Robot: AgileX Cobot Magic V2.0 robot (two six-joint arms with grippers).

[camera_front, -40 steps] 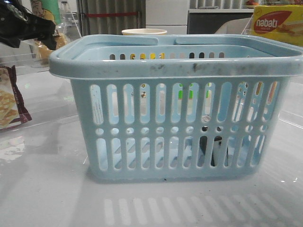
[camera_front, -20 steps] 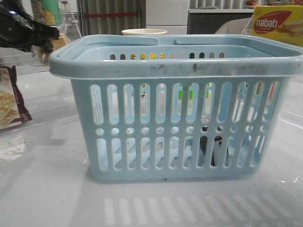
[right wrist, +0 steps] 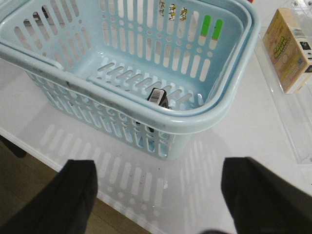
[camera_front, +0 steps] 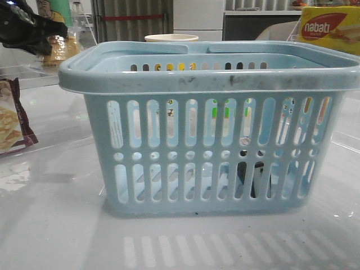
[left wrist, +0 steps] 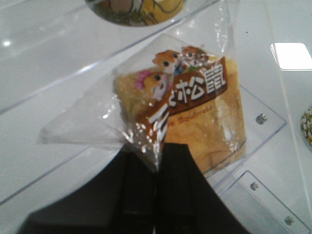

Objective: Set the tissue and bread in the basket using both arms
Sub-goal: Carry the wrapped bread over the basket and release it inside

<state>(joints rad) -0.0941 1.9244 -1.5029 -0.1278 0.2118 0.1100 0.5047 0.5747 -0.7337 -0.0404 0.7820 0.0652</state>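
A big light-blue basket (camera_front: 208, 129) is sitting in the middle of the white desk (camera_front: 50, 225). A yellow nabati box (camera_front: 329, 28) is standing behind it on the right, and a pale cup (camera_front: 171, 38) is peeking over its back rim. A cracker packet (camera_front: 14, 121) with dark red edges is lying at the left edge of the desk. A tan box (right wrist: 291, 48) is lying on a clear tray beside the basket.

The left hand (left wrist: 158, 151) is up high at the far left, well away from the basket. Its two dark fingers (left wrist: 178, 175) are squeezing together on the edge of the clear wrapper of the bread (left wrist: 195, 122). The bread is hanging from that pinched edge above a clear tray. Its long side and its brown label are pointing slantwise away from the fingers.

The right hand (right wrist: 158, 195) is hovering near the basket with its fingers spread wide apart, holding nothing.

The tissue (right wrist: 158, 96) is lying on the floor of the basket, near one wall. In the front view it is showing dark through the lower right slots.
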